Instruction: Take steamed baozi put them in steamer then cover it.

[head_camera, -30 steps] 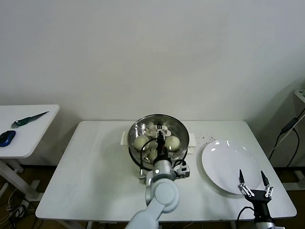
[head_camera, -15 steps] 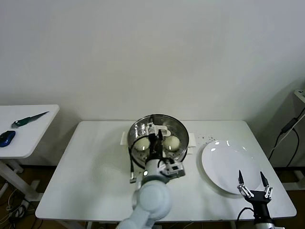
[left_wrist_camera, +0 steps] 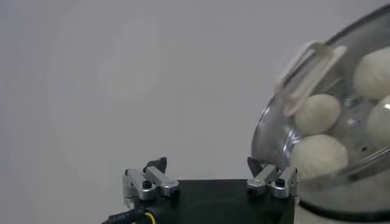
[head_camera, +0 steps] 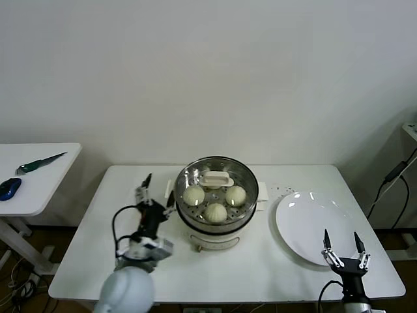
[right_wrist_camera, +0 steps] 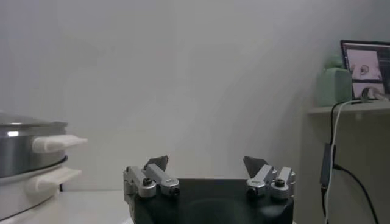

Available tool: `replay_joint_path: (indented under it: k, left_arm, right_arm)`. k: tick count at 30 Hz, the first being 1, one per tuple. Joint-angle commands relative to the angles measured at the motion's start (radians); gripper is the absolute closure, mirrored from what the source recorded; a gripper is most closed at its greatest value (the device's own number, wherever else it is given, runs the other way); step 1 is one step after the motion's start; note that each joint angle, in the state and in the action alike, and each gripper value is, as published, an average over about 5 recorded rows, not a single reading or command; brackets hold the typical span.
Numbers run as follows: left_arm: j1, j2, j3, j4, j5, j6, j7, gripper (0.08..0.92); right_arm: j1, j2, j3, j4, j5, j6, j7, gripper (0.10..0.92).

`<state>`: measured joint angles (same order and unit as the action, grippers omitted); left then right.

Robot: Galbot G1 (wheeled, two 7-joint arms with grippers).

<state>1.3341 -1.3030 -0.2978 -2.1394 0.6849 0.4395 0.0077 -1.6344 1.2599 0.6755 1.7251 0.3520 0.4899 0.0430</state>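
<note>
While the cover (head_camera: pixel 217 182) sits on the steamer (head_camera: pixel 217 215) over three visible baozi (head_camera: pixel 215 212), white plate (head_camera: pixel 310 225) beside it (bare), left gripper (head_camera: pixel 156 192) just left, spread wide, right gripper (head_camera: pixel 341 246) low by the plate, likewise spread

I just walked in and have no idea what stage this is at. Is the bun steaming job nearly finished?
It looks essentially done. The baozi sit inside the steamer, three of them plainly visible, and the glass cover rests on top. The white plate is bare. Nothing is in hand: the left gripper is beside the pot with jaws open and empty, and the right gripper waits open near the plate. Nothing obvious is left.
</note>
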Motion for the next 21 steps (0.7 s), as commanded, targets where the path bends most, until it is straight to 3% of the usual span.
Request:
replay_joint_path:
  k: [1, 5, 8, 14, 21]
  left_arm:
    - [0.093, 0.085, -0.163, -0.085, -0.262, -0.094, -0.086, 0.177]
    - [0.157, 0.09, -0.37, -0.056, -0.639, -0.236, -0.113, 0.177]
    - [0.209, 0.089, -0.444, 0.0, -0.83, -0.321, -0.124, 0.177]
    - [0.285, 0.069, -0.437, 0.146, -0.966, -0.485, -0.131, 0.177]
    - [0.302, 0.028, -0.383, 0.23, -1.007, -0.573, -0.099, 0.177]
  right_arm:
    - [0.012, 0.013, -0.022, -0.016, 0.01, 0.026, 0.014, 0.203]
    - [0.016, 0.015, -0.036, -0.031, 0.033, 0.023, 0.022, 0.203]
    - [0.015, 0.011, -0.04, -0.035, 0.046, 0.018, 0.025, 0.203]
    - [0.014, 0.007, -0.04, -0.042, 0.051, 0.019, 0.027, 0.203]
    - [0.014, 0.008, -0.044, -0.042, 0.051, 0.018, 0.028, 0.203]
